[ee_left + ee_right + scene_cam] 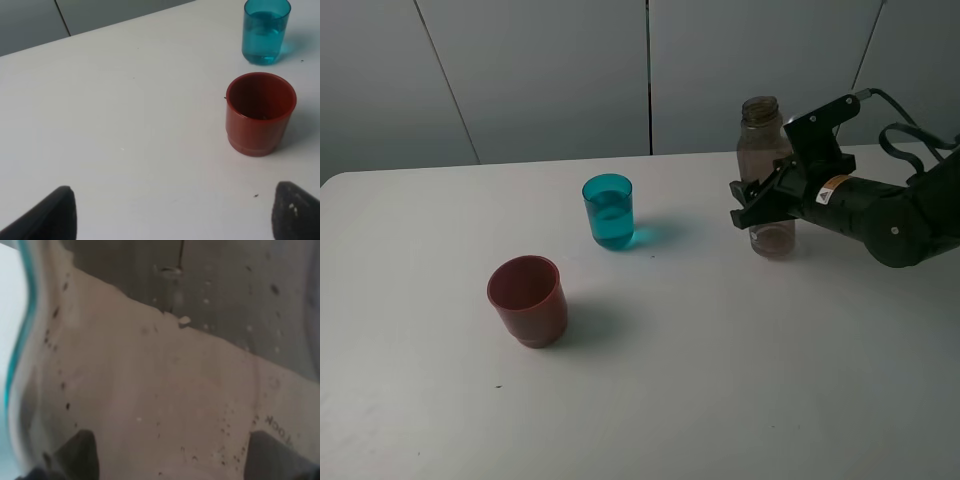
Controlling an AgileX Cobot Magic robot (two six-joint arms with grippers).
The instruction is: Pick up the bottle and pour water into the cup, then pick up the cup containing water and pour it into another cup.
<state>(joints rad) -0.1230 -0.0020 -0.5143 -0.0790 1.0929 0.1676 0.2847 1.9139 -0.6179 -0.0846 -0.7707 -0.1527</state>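
The smoky grey-brown bottle (763, 140) stands upright at the right of the table, and my right gripper (752, 205) is shut on its lower body. Whether its base rests on the table I cannot tell. In the right wrist view the bottle (165, 380) fills the picture between the fingertips, wet inside. The teal-blue cup (608, 211) (265, 31) sits left of the bottle with water in it. The dull-red cup (528, 300) (260, 114) stands nearer the front left and looks dry inside. My left gripper (173, 215) is open and holds nothing, short of the red cup.
The white table (720, 380) carries only the two cups and the bottle. Grey wall panels (550, 70) rise behind its far edge. The right arm reaches in from the right side.
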